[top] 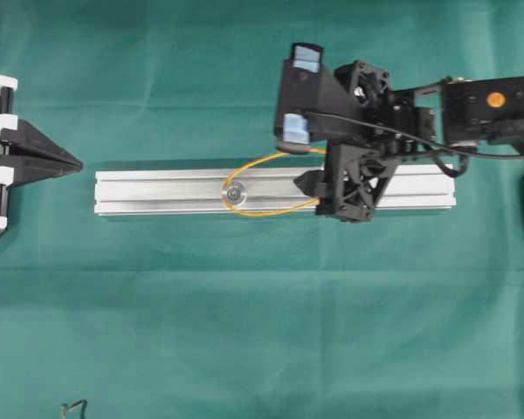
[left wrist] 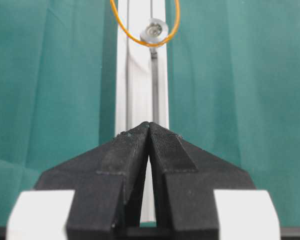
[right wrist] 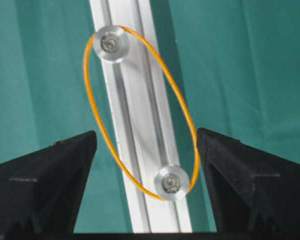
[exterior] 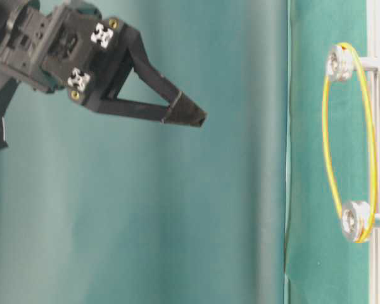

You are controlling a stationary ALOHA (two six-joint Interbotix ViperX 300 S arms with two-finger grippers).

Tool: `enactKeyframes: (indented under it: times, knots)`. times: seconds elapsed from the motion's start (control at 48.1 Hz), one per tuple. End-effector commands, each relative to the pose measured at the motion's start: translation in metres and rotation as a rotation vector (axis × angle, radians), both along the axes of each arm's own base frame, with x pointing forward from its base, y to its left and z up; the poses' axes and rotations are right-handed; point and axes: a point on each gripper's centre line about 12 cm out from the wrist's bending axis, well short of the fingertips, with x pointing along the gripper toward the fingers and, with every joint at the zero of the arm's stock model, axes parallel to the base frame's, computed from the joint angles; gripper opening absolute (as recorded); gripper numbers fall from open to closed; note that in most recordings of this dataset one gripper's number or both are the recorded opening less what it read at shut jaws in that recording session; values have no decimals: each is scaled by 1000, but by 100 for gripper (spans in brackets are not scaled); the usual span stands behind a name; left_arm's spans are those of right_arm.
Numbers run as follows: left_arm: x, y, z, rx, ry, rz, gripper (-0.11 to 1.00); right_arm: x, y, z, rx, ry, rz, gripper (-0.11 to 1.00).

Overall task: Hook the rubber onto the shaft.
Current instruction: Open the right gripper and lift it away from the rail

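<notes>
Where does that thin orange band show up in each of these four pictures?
Overhead: the orange band loops across mid-rail.
Table-level: far right, stretched between two pulleys.
Left wrist: top centre, curving under one pulley.
Right wrist: centre, an oval around both pulleys.
Shared landmark: the silver rail.

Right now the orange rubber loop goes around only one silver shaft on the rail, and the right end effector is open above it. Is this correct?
Not quite. The rubber goes around two shafts, the far shaft and the near shaft, as the right wrist view shows. The rest holds: both stand on the silver rail, and the right end effector is open above it.
</notes>
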Motion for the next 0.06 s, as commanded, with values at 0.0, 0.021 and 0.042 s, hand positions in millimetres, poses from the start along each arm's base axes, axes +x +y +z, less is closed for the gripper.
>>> enactKeyframes:
  times: [0.0, 0.021, 0.042]
  knots:
    - [3, 0, 12, 2, -31, 2, 0, -8, 0, 17, -2, -73, 2, 81]
    - [3, 0, 12, 2, -29, 2, 0, -9, 0, 17, -3, -78, 3, 81]
    - [3, 0, 12, 0, -31, 2, 0, -11, -1, 18, -1, -83, 2, 81]
